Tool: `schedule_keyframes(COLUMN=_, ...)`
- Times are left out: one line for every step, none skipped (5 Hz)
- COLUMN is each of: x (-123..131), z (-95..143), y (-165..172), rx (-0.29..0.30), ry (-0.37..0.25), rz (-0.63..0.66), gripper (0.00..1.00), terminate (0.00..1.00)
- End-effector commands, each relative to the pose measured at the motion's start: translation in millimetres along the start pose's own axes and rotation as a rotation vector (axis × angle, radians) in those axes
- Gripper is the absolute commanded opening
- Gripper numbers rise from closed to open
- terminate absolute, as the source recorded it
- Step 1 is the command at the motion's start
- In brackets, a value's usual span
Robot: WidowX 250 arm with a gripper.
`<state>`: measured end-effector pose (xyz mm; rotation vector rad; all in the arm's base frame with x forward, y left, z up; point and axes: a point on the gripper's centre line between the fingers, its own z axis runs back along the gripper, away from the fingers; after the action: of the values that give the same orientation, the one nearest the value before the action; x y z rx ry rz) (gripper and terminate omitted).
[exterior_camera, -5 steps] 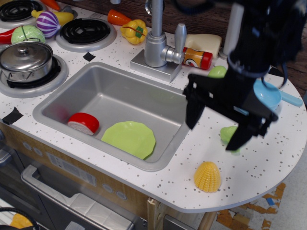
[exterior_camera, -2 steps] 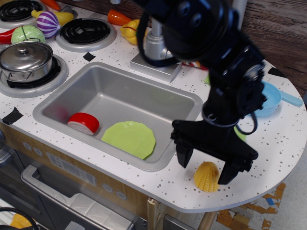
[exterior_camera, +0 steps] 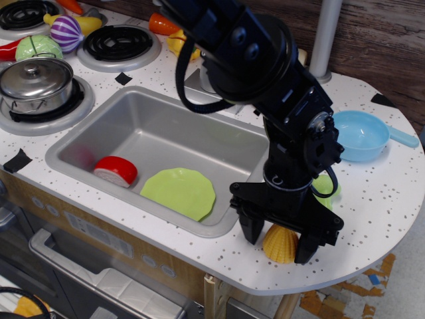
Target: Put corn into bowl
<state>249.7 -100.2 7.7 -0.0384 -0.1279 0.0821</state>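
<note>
Your tool (exterior_camera: 279, 240) straddles the corn (exterior_camera: 279, 244) with fingers wide near the surface's (exterior_camera: 372, 219) front edge; an off-centre squeeze could flick it off

Counter (exterior_camera: 372, 199): white with dark speckles. Sink (exterior_camera: 166, 133): matt grey metal. Plate (exterior_camera: 179, 191) in the sink: light green. Object beside the plate (exterior_camera: 115, 171): red with a white face. Corn (exterior_camera: 279, 244): yellow-orange, ribbed in rows. Bowl (exterior_camera: 360, 135): light blue, handle the same colour. Gripper (exterior_camera: 279, 239) and arm: black. Pot (exterior_camera: 34, 83): polished steel. Burner coils (exterior_camera: 118, 41): black on grey plates. Onion (exterior_camera: 65, 31): purple with white stripes. Wall (exterior_camera: 385, 40): dark brown wood grain.
</note>
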Motion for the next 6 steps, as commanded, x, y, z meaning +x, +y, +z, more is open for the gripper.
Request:
schedule_keyframes(x=6.7, z=13.6, y=-4.6, rx=-0.007, ry=-0.016, rz=-0.003, gripper=0.0, terminate=0.0)
schedule_keyframes(x=23.7, z=48.6, y=-15.0, rx=0.017, ry=0.01, rz=0.007, gripper=0.0, terminate=0.0)
schedule_keyframes(x=64.4, z=73.1, y=-30.5, rx=0.038, ry=-0.027, rz=-0.024, gripper=0.0, terminate=0.0)
schedule_keyframes(x=110.1, z=79.2, y=-40.0, rx=0.001, ry=-0.059, rz=-0.072, gripper=0.0, terminate=0.0)
schedule_keyframes(x=144.0, z=70.5, y=-42.7, rx=0.002, ry=-0.113, rz=-0.124, gripper=0.0, terminate=0.0)
schedule_keyframes(x=166.0, z=64.5, y=-40.6, rx=0.025, ry=-0.164, rz=-0.171, gripper=0.0, terminate=0.0)
